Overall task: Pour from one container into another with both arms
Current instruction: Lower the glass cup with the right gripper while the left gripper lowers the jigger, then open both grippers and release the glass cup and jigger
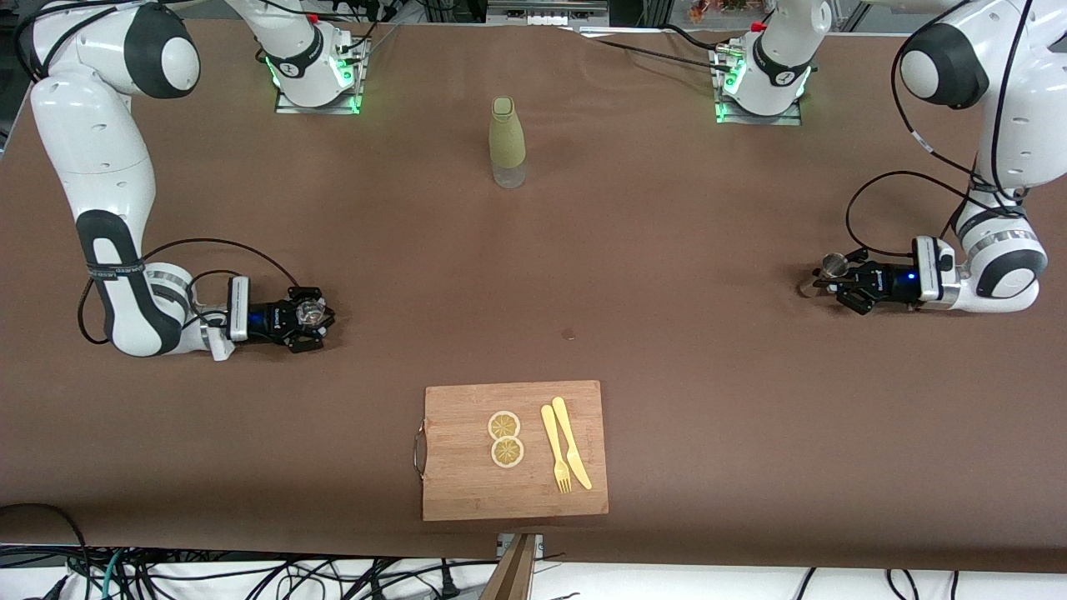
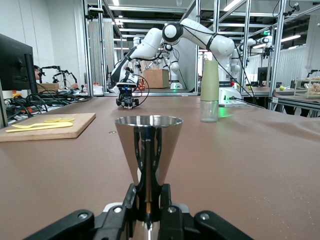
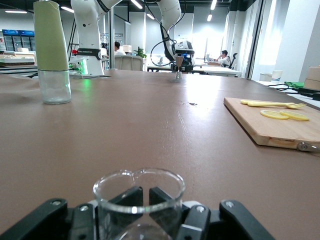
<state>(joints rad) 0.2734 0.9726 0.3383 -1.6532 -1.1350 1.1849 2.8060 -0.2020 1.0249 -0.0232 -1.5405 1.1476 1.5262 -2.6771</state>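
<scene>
Left gripper (image 1: 836, 286) low at left arm's end of brown cloth-covered table (image 1: 667, 250), clamped on shiny conical steel jigger (image 2: 148, 150); foot of jigger hidden between fingers. Right gripper (image 1: 318, 315) low at right arm's end, closed round clear glass beaker with pouring lip (image 3: 138, 202); base cut off. One tall bottle, olive sleeve over clear glass bottom (image 1: 507, 142), upright between bases. One bamboo cutting board (image 1: 514, 450) nearest camera: two lemon slices (image 1: 505, 438), yellow plastic knife (image 1: 571, 442) and fork (image 1: 556, 448).
</scene>
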